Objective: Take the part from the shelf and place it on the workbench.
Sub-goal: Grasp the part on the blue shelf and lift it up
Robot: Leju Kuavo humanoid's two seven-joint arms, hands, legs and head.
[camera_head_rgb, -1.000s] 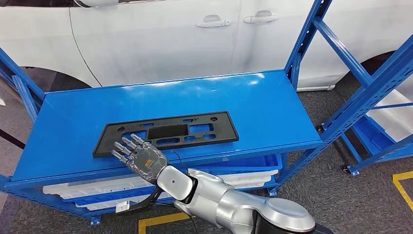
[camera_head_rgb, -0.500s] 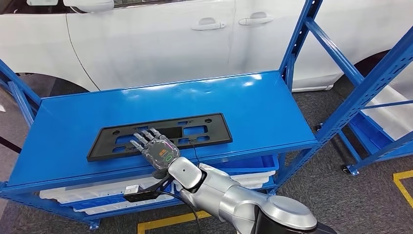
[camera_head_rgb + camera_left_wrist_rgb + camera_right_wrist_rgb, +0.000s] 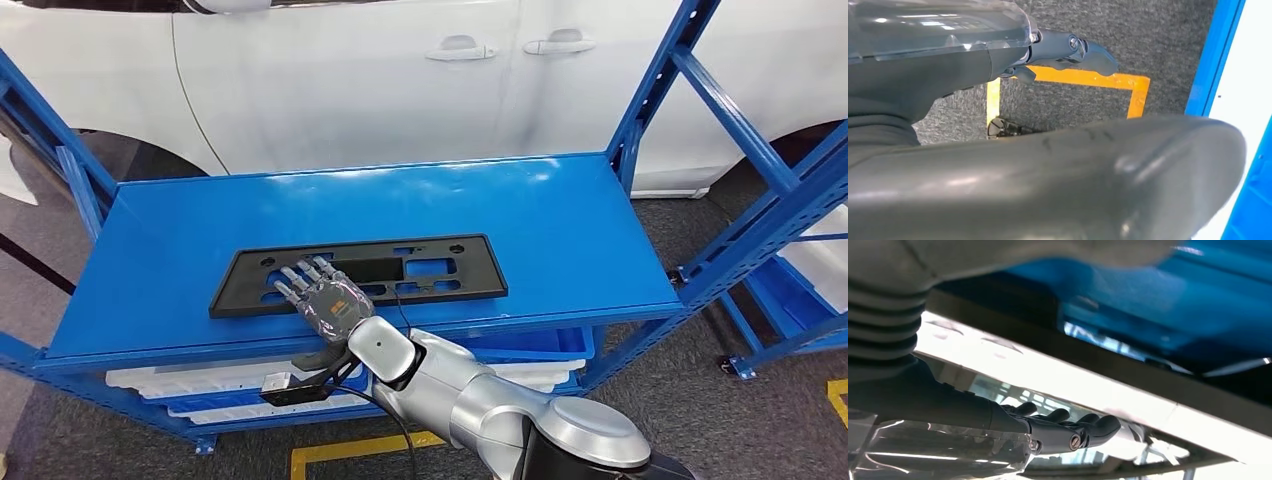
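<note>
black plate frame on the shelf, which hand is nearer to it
Right. The right hand rests fingers on the black plate frame; the left hand hangs over the floor.

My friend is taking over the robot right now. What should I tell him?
Right hand: reaching over the shelf's front edge, fingers laid flat on top of the black part, thumb down below the edge. No clear grip yet.
Left hand: hanging low over the grey floor with the yellow line, holding nothing; whether its fingers are spread or curled is unclear.
The part lies flat on the blue shelf, near the front edge.
Done: the reach.
Left: grip the part, lift it, carry it to the workbench.
</note>
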